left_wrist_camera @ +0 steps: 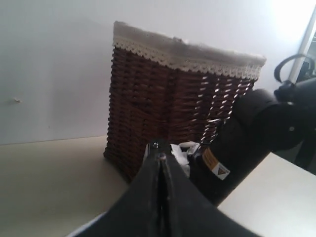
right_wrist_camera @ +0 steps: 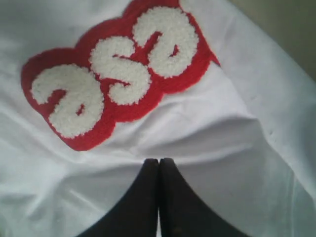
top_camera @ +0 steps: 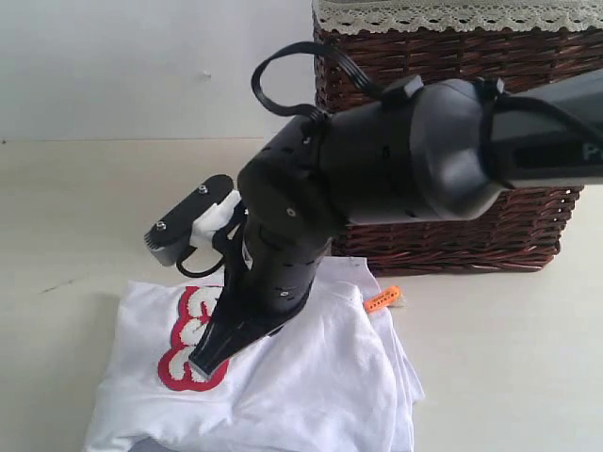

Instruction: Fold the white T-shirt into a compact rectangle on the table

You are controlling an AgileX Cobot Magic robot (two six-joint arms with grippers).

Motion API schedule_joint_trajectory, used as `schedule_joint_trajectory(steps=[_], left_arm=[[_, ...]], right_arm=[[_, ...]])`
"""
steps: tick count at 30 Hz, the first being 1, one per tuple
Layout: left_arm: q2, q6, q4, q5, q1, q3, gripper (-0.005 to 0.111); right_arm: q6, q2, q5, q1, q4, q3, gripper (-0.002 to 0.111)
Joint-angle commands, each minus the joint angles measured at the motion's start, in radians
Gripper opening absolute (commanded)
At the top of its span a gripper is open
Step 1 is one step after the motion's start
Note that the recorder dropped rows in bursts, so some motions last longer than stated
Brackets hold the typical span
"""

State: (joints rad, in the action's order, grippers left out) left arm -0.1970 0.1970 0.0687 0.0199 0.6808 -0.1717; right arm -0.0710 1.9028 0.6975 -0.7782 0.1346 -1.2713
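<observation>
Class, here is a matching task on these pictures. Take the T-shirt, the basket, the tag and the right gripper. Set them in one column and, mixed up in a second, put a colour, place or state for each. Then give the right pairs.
Column A
1. T-shirt
2. basket
3. tag
4. right gripper

Column B
a. dark brown wicker
b. orange
c. shut, tip down at the shirt by the red letters
d. white, lying on the table

Pairs: 1-d, 2-a, 3-b, 4-c
</observation>
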Motion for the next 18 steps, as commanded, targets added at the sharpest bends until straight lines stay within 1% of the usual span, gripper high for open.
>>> schedule_joint_trajectory(steps=[1, 6, 18], left_arm=[[0.003, -0.010, -0.005, -0.152, 0.005, 0.128, 0.000], [0.003, -0.010, -0.005, -0.171, 0.005, 0.169, 0.000], [0.003, -0.010, -0.005, -0.159, 0.005, 0.172, 0.000]], right_arm=[[-0.020, -0.005, -0.073, -0.001, -0.010, 0.008, 0.000], [-0.020, -0.007, -0.107, -0.001, -0.012, 0.008, 0.000], [-0.020, -0.005, -0.113, -0.001, -0.012, 0.008, 0.000]])
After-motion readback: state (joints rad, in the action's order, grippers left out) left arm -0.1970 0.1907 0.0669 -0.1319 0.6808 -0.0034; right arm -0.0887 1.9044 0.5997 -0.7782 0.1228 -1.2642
